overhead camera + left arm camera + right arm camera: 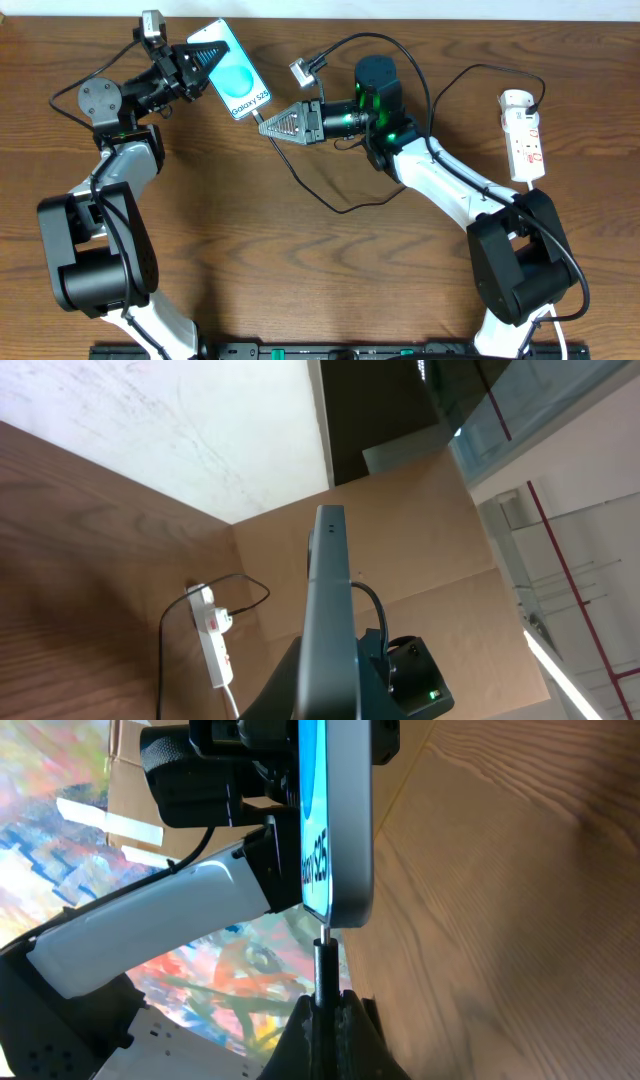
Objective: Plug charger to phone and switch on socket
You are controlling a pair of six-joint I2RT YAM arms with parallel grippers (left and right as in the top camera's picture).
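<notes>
Gripping phone (pixel 232 72), left arm (pixel 125 160) angles inward; right arm (pixel 450 185) holds charger (pixel 322 965) tip.

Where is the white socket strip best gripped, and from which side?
Probably grip the socket across its narrow width near the middle, coming straight down from above. It lies flat on the table, long and slim, with both long sides free. Keep off the far end, where the charger goes in.
</notes>
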